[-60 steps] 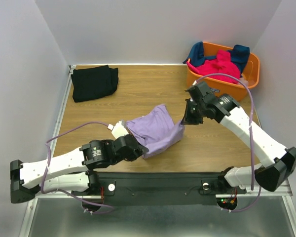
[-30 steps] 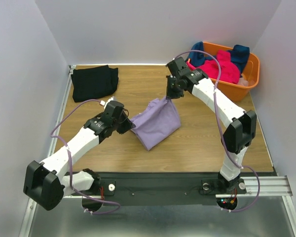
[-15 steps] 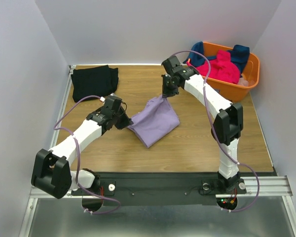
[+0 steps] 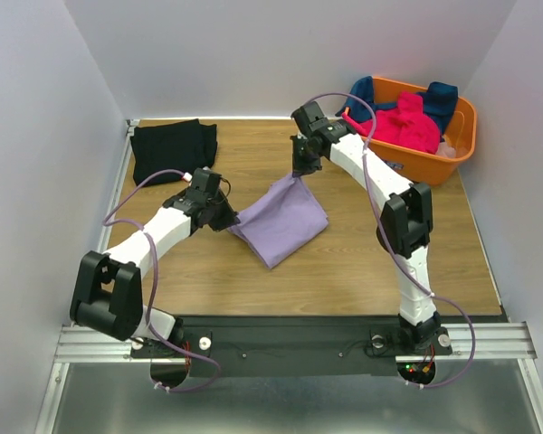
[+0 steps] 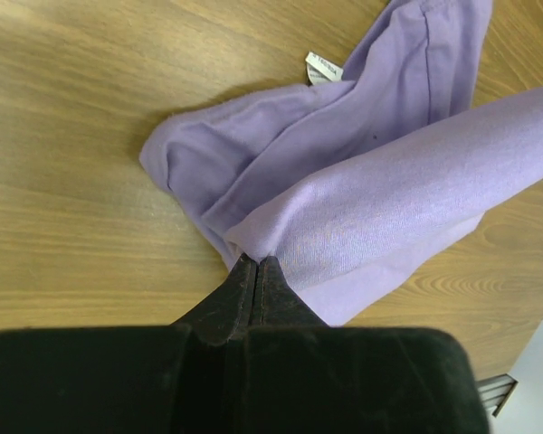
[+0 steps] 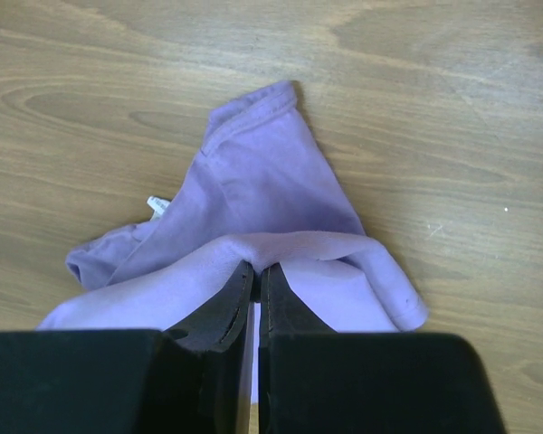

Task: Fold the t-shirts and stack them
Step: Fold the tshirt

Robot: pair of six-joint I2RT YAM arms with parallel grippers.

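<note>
Midway through the job, a lavender t-shirt (image 4: 285, 221) hung slack at the middle of the wood-grain surface (image 4: 371, 262). The left jaws were pinched tight on a doubled fold at its left edge. The right jaws were closed just as narrowly on a fold at its far corner. Part of the cloth was raised off the wood between the two grips, and the rest trailed on it in loose, overlapping layers.

One garment looked finished: a black t-shirt (image 4: 172, 149) lay as a rough, flattened rectangle in the far-left corner, well apart from the lavender one. A hot-pink shirt (image 4: 403, 122) and dark teal-blue shirts (image 4: 439, 98) were heaped unfolded in the orange basket (image 4: 469, 117) at the far right, so most of the folding and all of the stacking appeared to lie ahead.

The lavender shirt was a soft, matte knit with stitched hems and a small white label (image 5: 323, 68) near one edge. It sagged and creased readily. The basket was rigid, glossy plastic, and the surface was smooth and flat.
</note>
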